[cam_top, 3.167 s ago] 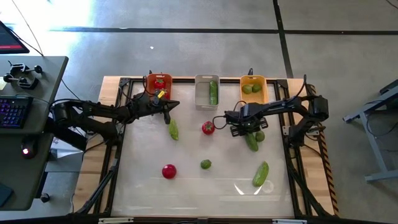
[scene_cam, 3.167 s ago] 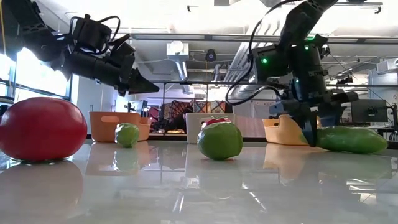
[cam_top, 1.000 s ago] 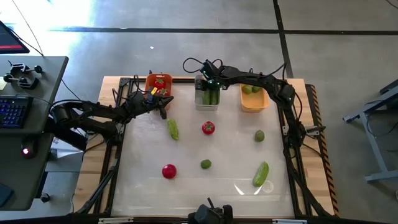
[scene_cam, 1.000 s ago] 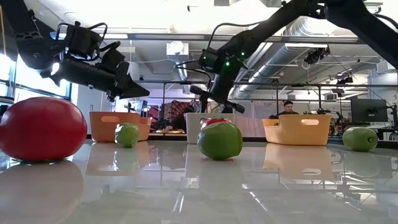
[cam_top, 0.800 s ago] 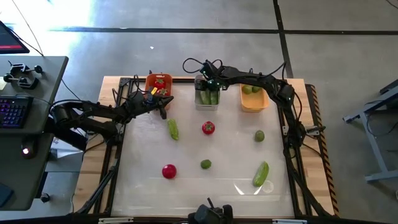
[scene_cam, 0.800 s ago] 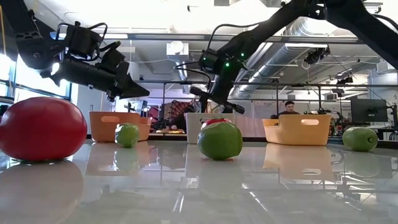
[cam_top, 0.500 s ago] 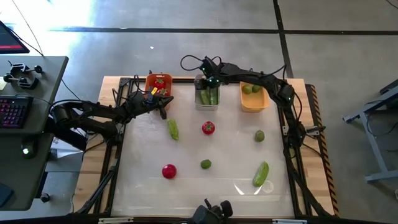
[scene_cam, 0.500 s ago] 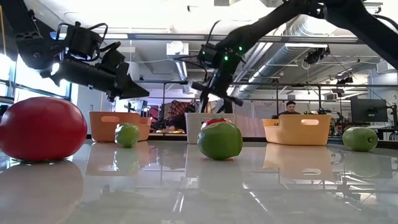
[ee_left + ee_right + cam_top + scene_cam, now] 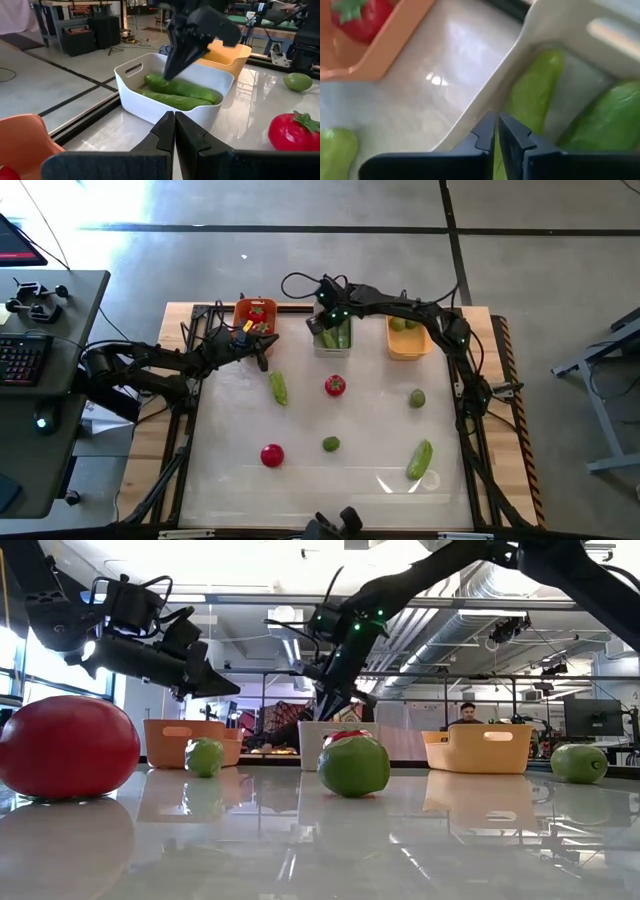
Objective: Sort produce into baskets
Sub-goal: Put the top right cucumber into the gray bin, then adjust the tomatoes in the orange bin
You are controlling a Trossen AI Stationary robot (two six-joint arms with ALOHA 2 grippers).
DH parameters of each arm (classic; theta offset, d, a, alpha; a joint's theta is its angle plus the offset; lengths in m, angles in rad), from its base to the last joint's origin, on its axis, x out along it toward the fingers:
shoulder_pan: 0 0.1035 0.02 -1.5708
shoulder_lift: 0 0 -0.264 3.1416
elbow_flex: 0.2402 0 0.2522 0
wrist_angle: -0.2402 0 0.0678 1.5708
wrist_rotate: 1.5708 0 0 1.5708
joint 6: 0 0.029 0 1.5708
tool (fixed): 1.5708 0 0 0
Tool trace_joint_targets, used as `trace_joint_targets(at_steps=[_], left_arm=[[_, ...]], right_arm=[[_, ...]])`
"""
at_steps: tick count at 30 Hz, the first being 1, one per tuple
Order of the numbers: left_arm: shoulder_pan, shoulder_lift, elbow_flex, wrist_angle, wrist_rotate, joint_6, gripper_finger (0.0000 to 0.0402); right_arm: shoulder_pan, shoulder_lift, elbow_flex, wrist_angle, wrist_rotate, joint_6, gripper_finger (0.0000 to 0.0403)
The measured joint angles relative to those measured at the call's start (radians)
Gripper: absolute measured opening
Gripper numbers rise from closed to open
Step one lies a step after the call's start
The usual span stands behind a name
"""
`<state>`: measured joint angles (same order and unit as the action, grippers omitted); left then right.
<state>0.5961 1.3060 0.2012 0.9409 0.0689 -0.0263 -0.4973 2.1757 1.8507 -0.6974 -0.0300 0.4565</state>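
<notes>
Right end effector [image 9: 318, 326] crowds the white basket [image 9: 333, 350].

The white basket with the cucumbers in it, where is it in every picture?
High view: the white basket sits at the table's far edge, middle of three baskets.
Low view: behind the lime, its pale wall shows.
Left wrist view: mid-picture, two cucumbers inside.
Right wrist view: its rim crosses the picture.
Shared landmark: the right gripper above it.

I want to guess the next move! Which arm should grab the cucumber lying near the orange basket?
Probably the left. Its gripper, shut and empty, hovers right beside that cucumber. The right gripper is farther off, over the white basket, where two cucumbers already lie.
</notes>
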Motion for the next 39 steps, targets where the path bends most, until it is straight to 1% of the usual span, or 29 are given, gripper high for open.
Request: trace_joint_targets(at_steps=[3,5,10,14,15,18,21,26,28,29,31,35,39], left_arm=[[0.003,0.000,0.000,0.000,-0.001,0.005,0.0000],[0.007,0.000,0.000,0.000,-0.001,0.005,0.0000],[0.017,0.000,0.000,-0.001,-0.004,0.008,0.0000],[0.021,0.000,0.000,-0.002,-0.005,0.012,0.0000],[0.021,0.000,0.000,-0.002,-0.006,0.012,0.0000],[0.021,0.000,0.000,-0.003,-0.007,0.012,0.0000],[0.021,0.000,0.000,-0.008,-0.006,0.020,0.0000],[0.025,-0.001,0.005,-0.055,-0.006,0.050,0.0000],[0.036,-0.010,0.039,-0.127,-0.006,0.066,0.0000],[0.044,-0.017,0.069,-0.191,-0.006,0.072,0.0000],[0.057,-0.028,0.151,-0.364,-0.007,0.086,0.0000],[0.071,-0.030,0.348,-0.761,-0.015,0.142,0.0000],[0.072,-0.030,0.521,-1.098,-0.083,0.178,0.0000]], right_arm=[[0.005,0.029,0.000,0.006,-0.034,-0.017,0.0003],[0.006,0.052,0.000,0.000,-0.053,-0.021,0.0004],[0.006,0.060,-0.001,-0.030,-0.052,-0.039,0.0001],[-0.006,0.058,-0.001,-0.118,-0.047,-0.066,0.0000],[-0.007,0.056,-0.001,-0.136,-0.031,-0.072,0.0000],[-0.008,0.037,-0.001,-0.193,0.059,-0.093,0.0000],[-0.002,-0.003,-0.001,-0.199,0.131,-0.125,0.0000],[0.024,-0.085,0.000,-0.191,0.192,-0.209,0.0000],[0.033,-0.109,0.000,-0.190,0.219,-0.249,0.0000],[0.036,-0.122,-0.001,-0.190,0.230,-0.262,0.0000],[0.042,-0.144,-0.001,-0.188,0.247,-0.301,0.0000],[0.043,-0.166,0.000,-0.189,0.264,-0.383,0.0000],[0.032,-0.172,0.000,-0.171,0.261,-0.473,0.0000]])
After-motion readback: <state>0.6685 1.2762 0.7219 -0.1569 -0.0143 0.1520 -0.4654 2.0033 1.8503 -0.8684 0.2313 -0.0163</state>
